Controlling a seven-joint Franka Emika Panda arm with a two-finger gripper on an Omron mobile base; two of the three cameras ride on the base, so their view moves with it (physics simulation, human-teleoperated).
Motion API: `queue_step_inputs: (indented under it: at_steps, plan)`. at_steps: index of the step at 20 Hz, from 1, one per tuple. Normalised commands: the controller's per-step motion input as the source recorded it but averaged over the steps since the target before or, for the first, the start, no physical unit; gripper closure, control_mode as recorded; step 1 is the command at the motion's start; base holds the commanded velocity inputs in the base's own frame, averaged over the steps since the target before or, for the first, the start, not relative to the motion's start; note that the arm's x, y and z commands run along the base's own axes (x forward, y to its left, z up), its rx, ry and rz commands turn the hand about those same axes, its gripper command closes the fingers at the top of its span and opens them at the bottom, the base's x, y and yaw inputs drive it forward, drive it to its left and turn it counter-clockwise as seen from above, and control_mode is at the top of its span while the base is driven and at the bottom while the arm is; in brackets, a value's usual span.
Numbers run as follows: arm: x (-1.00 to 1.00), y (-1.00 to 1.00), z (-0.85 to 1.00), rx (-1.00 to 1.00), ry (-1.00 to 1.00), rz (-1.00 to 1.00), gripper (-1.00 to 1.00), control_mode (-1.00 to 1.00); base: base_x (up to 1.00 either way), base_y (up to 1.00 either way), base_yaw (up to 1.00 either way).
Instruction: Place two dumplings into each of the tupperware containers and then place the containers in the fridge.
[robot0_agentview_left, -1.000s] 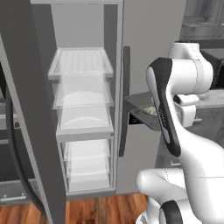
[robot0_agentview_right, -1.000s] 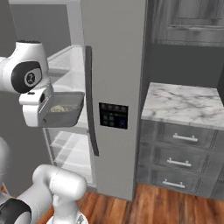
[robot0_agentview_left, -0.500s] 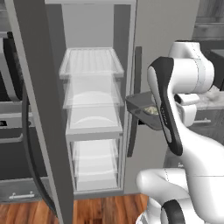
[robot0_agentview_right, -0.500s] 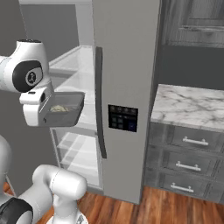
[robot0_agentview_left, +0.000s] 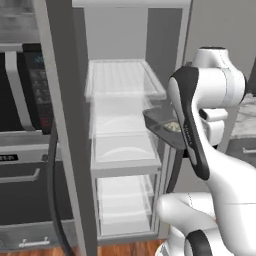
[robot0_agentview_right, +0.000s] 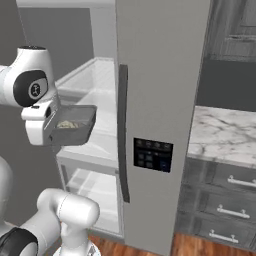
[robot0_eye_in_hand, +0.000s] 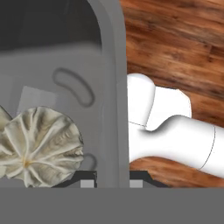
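Note:
A grey tupperware container (robot0_agentview_right: 76, 124) hangs level in front of the open fridge (robot0_agentview_left: 125, 82), about at its middle shelf. My gripper (robot0_agentview_right: 54, 131) is shut on the container's near rim; in the hand view the rim (robot0_eye_in_hand: 117, 109) runs between the two fingertips of the gripper (robot0_eye_in_hand: 113, 181). Pale folded dumplings (robot0_eye_in_hand: 41, 148) lie inside the container, one in full and a second cut off at the left edge. They also show as a beige patch, the dumplings (robot0_agentview_left: 172, 127), behind my forearm. The fridge's white shelves (robot0_agentview_right: 97, 87) are bare.
The open fridge door (robot0_agentview_left: 65, 130) with its dark handle stands to the left, with a black microwave (robot0_agentview_left: 22, 90) behind it. The shut fridge door (robot0_agentview_right: 160, 100) with a control panel is to the right, then a marble counter (robot0_agentview_right: 225, 137) over drawers. Wood floor (robot0_eye_in_hand: 175, 43) lies below.
The whole picture has shifted: the base has driven, and the fridge's open compartment now lies more squarely ahead and closer. The gripper still holds the container at the same height.

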Motion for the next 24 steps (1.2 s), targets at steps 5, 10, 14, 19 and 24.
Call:
queue_step_inputs:
  at_steps: [5,10,14,19,24]
  plan:
    - [0.00,0.00,0.00,0.00,0.00,0.00,1.00,1.00,0.34,0.50,-0.09]
    - [0.00,0.00,0.00,0.00,0.00,0.00,1.00,1.00,0.18,0.34,-0.23]
    - [0.00,0.00,0.00,0.00,0.00,0.00,1.00,1.00,0.19,0.06,-0.28]
    - [0.00,0.00,0.00,0.00,0.00,0.00,1.00,1.00,0.45,0.00,-0.16]
    - [0.00,0.00,0.00,0.00,0.00,0.00,1.00,1.00,0.61,0.00,-0.02]
